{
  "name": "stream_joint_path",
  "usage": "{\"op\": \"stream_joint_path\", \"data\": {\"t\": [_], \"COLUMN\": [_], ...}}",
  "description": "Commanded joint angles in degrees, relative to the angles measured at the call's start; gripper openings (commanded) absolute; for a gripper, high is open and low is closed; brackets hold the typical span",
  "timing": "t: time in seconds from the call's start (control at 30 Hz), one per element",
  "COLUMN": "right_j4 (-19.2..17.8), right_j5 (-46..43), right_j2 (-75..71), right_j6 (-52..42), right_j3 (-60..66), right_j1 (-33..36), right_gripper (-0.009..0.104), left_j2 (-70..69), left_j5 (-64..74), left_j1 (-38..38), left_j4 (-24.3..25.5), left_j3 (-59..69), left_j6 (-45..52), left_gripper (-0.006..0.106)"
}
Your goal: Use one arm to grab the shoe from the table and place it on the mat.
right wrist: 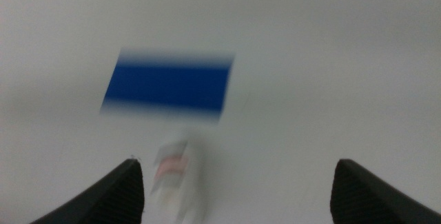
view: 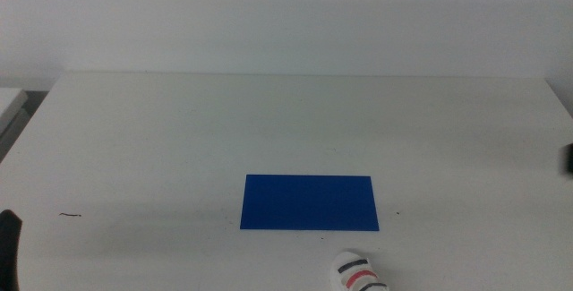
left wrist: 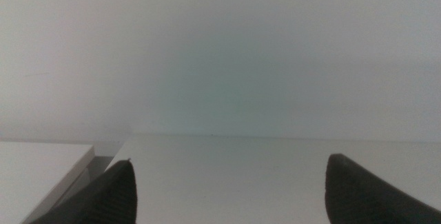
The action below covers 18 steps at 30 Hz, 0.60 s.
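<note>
The white shoe point(view: 360, 273) with dark and red straps lies on the white table point(view: 179, 139) at the front edge of the middle view, just in front of the dark-blue mat point(view: 310, 202), partly cut off. In the blurred right wrist view the shoe point(right wrist: 176, 176) lies near the left jaw, with the mat point(right wrist: 167, 86) beyond it. My right gripper point(right wrist: 238, 189) is open and empty above the table; in the middle view only a dark bit of the arm point(view: 568, 158) shows at the right edge. My left gripper point(left wrist: 227, 189) is open and empty, waiting at the left side point(view: 8, 248).
A small dark mark point(view: 71, 214) lies on the table at the front left. A second white surface point(left wrist: 41, 165) adjoins the table's left side, with a gap between them. A plain white wall stands behind the table.
</note>
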Motion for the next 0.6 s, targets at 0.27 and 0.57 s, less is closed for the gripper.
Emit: {"op": "stream_joint_path", "data": {"t": [0.27, 0.57], "right_j4": [-3.6, -17.4], "right_j5": [9.9, 7.0], "right_j2": [26.7, 43.3], "right_j6": [11.9, 25.2], "right_j3": [-9.5, -9.5], "right_j1": [29.8, 43.5], "right_gripper": [0.074, 0.073], "left_j2": [-0.2, -0.2], "left_j5": [-0.7, -0.7], "left_j1": [0.0, 0.0], "left_j4": [0.0, 0.0], "left_j3": [0.0, 0.0], "left_j6": [-0.1, -0.1], "left_gripper": [0.094, 0.094]}}
